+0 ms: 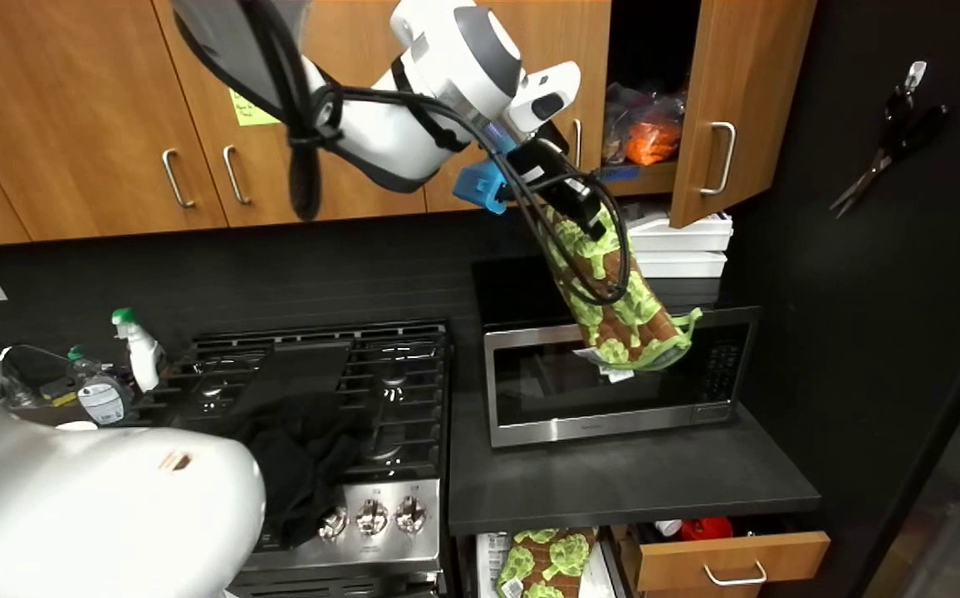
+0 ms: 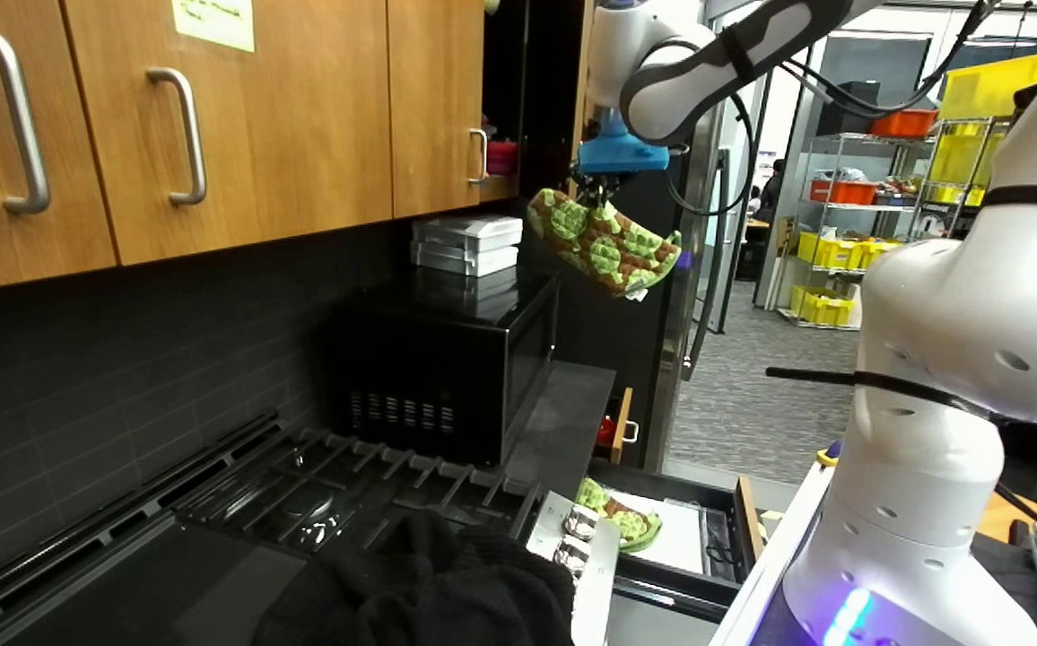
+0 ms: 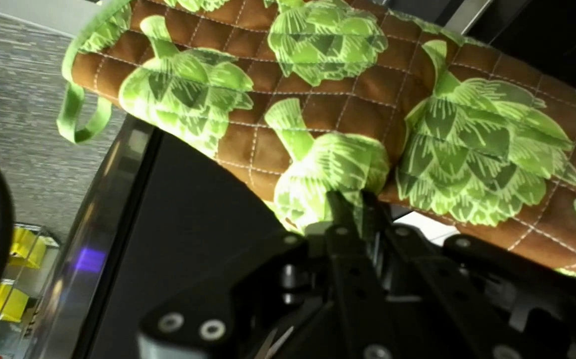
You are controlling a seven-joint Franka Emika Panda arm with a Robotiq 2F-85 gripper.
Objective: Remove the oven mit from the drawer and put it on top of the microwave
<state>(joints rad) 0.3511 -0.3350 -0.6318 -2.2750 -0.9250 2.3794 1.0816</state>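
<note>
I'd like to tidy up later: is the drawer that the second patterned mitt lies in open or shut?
Open: in an exterior view, the drawer stands pulled out, the second mitt showing inside.

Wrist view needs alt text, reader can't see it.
A black robot hand pinches the edge of a brown quilted oven mitt printed with green artichokes, which spans most of the picture's width. Its green loop sticks out at left, against gray floor; yellow bins show at lower left.

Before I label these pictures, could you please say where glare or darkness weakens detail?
In the wrist view, glare bleaches the oven mitt near the gripper, whose body is dark; in an exterior view, the black cloth nearly blends into the stove.
</note>
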